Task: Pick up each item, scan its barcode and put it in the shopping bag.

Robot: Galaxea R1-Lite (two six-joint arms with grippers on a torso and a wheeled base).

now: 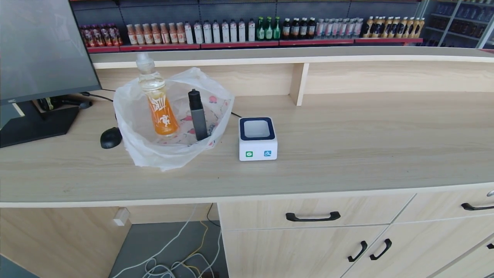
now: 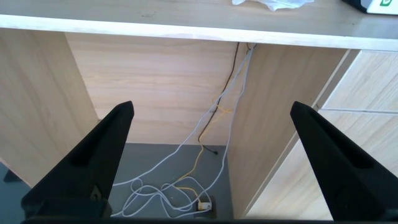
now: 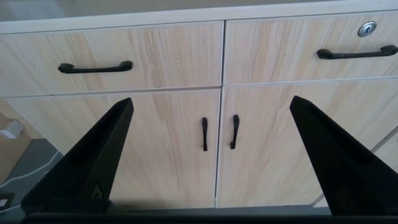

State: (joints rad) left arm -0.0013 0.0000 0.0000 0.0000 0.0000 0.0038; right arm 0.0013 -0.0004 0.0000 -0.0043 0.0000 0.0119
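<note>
The scanner point(image 1: 257, 139) is a white, rounded plastic cube with a dark blue rim around a pale top window. Its front carries two small square icons, one green and one blue, too small to read. Just left of it sits the bag point(image 1: 162, 156), thin crinkled translucent plastic with its mouth open. Inside stand a clear bottle point(image 1: 157, 101) with an orange label bearing white graphics and, nearer the scanner, a slim grey canister point(image 1: 198, 117) with a black cap. Well below the scanner, the left gripper point(image 2: 211, 107) faces loose cables point(image 2: 180, 186) and the right gripper point(image 3: 211, 101) faces wood-grain drawers point(image 3: 124, 56). Both pincers are spread wide, grasping nothing.
</note>
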